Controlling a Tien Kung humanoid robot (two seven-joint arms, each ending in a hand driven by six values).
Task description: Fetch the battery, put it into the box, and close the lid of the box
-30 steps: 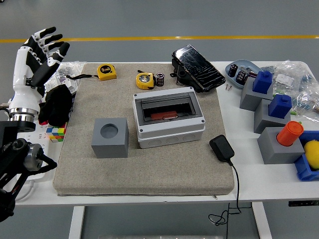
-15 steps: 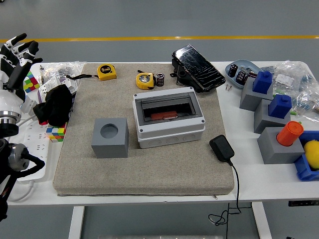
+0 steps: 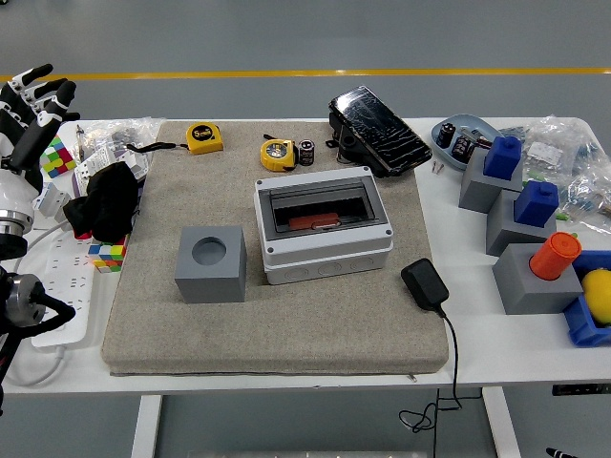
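The battery (image 3: 306, 151), a small dark cylinder, stands on the mat far to the right of the left hand (image 3: 29, 100), beside a yellow tape measure (image 3: 277, 154). Probably rigid, smooth and apt to roll, it is best pinched across its sides. The box (image 3: 323, 227) lies nearer, its lid seemingly down. The hand hovers at the bench's (image 3: 468, 343) left edge, fingers spread, empty.
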